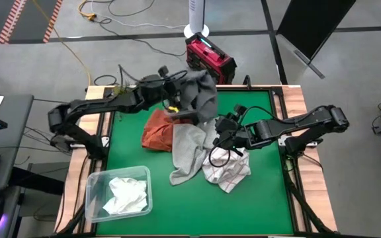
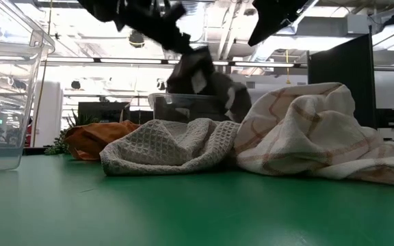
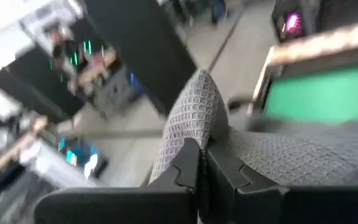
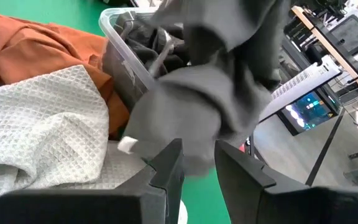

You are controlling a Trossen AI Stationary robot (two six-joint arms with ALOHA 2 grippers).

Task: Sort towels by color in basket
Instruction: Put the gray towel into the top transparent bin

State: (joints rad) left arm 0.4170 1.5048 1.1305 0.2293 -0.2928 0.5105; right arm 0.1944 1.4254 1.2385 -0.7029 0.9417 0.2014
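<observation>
Overhead, left gripper [image 1: 177, 106] pinches the dark grey towel [image 1: 202, 96], hanging lengthwise down.

one towel [image 1: 126, 195] lies in the bin [image 1: 94, 180], others [image 1: 189, 151] heaped on the table [image 1: 256, 198].

Two matte black, slim jointed arms; the left gripper [image 1: 192, 112] and right gripper [image 1: 223, 139] have flat, blocky black plastic fingers [image 4: 166, 165]; thin black cables loop alongside.

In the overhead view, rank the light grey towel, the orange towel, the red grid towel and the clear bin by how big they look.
1. Clear bin
2. Light grey towel
3. Orange towel and red grid towel: they look alike, and both are partly covered, so no ranking.
</observation>
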